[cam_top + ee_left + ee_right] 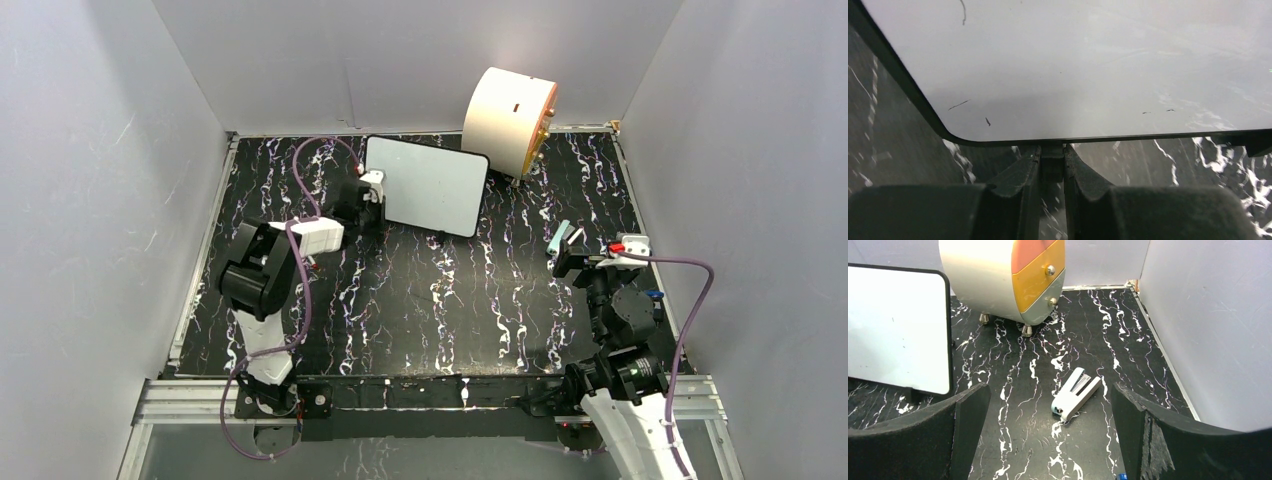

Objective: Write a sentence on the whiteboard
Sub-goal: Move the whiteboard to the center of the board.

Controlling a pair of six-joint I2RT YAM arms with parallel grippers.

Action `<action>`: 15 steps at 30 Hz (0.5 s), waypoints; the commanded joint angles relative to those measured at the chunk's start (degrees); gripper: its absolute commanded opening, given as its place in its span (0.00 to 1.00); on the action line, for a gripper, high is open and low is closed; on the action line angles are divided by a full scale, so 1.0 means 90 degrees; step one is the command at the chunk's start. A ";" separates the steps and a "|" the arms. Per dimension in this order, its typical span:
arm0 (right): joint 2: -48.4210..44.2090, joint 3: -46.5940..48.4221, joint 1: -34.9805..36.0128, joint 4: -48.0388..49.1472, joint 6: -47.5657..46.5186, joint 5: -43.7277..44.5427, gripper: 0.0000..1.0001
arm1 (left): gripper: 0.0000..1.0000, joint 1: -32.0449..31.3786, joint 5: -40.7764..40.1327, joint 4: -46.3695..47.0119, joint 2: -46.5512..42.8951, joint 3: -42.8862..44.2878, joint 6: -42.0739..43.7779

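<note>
Pinching the whiteboard [427, 185] at its bottom edge near the left corner, with the left jaws drawn narrow onto the thin black rim, probably to steady it or bring it to a better angle before any writing. Standing near the far edge of the counter [450, 310], a little left of the middle, and seeming to lean up rather than lie flat. Smooth, glossy and white, with rounded corners; only some tiny dark marks, no sentence yet, no marker to be seen. Holding the right jaws spread wide and empty near the right edge, above what looks like a small pale stapler [1075, 392]. Just beside the board's far right corner, a big cream cylinder [505, 118] on little feet, with orange and grey drawer fronts and brass knobs. Black counter surface, veined white like marble.
</note>
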 commanded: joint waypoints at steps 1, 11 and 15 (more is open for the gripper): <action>-0.0154 -0.0046 -0.0032 0.0339 0.0011 -0.0075 0.99 | 0.00 -0.0468 -0.1037 -0.0615 -0.0620 -0.0586 -0.1164; -0.0346 -0.0064 -0.0032 0.0358 0.0050 -0.0124 0.99 | 0.00 -0.1590 -0.2852 -0.2000 -0.1286 -0.0992 -0.3098; -0.0417 -0.0066 -0.0031 0.0368 0.0073 -0.0125 0.99 | 0.00 -0.2090 -0.3322 -0.2303 -0.1453 -0.1111 -0.3699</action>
